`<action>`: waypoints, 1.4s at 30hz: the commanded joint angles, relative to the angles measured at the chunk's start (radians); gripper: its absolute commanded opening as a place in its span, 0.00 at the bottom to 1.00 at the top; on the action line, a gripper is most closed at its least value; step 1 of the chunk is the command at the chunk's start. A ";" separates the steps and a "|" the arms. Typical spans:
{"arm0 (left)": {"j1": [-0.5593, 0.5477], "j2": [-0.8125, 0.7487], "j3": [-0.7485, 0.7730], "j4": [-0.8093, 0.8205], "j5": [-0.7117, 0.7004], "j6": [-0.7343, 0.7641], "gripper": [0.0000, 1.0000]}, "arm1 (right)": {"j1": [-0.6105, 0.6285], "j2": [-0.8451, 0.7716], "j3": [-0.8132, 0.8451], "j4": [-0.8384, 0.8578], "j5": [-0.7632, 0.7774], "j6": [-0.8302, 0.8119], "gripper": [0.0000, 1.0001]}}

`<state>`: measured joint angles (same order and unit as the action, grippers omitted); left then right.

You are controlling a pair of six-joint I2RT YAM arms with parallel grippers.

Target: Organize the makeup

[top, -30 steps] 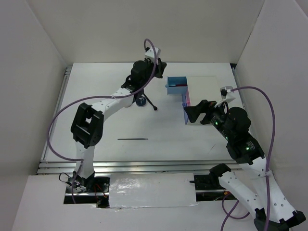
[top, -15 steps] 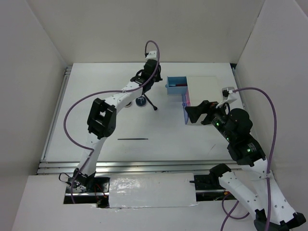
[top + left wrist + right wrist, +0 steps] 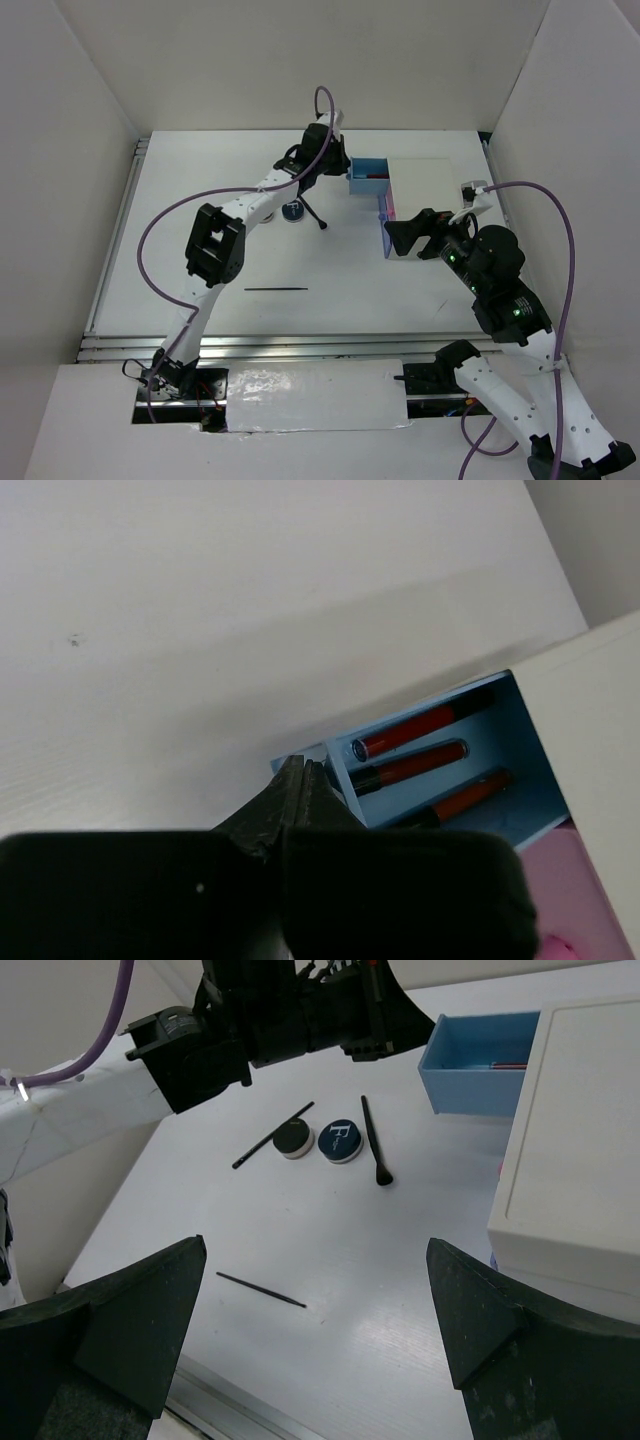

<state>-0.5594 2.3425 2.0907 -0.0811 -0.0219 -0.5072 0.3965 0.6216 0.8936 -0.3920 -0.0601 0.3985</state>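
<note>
Three red-and-black sticks (image 3: 420,730) lie in the open blue drawer (image 3: 520,745), which also shows in the top view (image 3: 368,180). My left gripper (image 3: 300,766) is shut and empty, its tips at the drawer's outer left corner (image 3: 343,170). A black compact (image 3: 293,1139), a blue-topped compact (image 3: 342,1141), a black brush (image 3: 375,1142) and a black pencil (image 3: 272,1136) lie together on the table. A thin black pencil (image 3: 260,1290) lies apart, nearer the front (image 3: 275,289). My right gripper (image 3: 316,1260) is open and empty above the table (image 3: 410,235).
The white box (image 3: 570,1160) stands at the right, its pink drawer (image 3: 560,880) partly out beside the blue one. White walls enclose the table on three sides. The left arm (image 3: 250,205) stretches over the compacts' area.
My left gripper has moved right and down to the blue drawer's corner. The right arm has barely moved. The makeup on the table has not moved.
</note>
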 commanded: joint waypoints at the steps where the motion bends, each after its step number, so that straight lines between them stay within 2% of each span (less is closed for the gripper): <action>1: -0.004 0.006 -0.001 0.072 0.103 -0.042 0.00 | 0.005 0.001 0.002 0.050 0.006 -0.015 0.99; 3: -0.004 0.008 -0.011 0.125 0.134 -0.050 0.00 | 0.004 0.006 0.002 0.050 0.005 -0.015 0.99; 8: -0.002 0.064 0.060 0.135 0.209 -0.062 0.00 | 0.005 0.004 -0.001 0.050 0.006 -0.016 0.99; 22: -0.005 0.133 0.038 0.395 0.424 -0.223 0.00 | 0.005 0.003 -0.005 0.050 0.009 -0.016 0.99; 34: -0.017 0.179 0.035 0.518 0.510 -0.315 0.02 | 0.004 0.001 -0.008 0.048 0.011 -0.016 0.99; 42: -0.025 0.181 0.023 0.563 0.536 -0.324 0.04 | 0.005 -0.005 -0.012 0.048 0.014 -0.015 0.99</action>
<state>-0.5716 2.5202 2.1071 0.3885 0.4717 -0.8162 0.3969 0.6285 0.8898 -0.3893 -0.0597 0.3985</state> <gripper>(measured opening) 0.035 0.994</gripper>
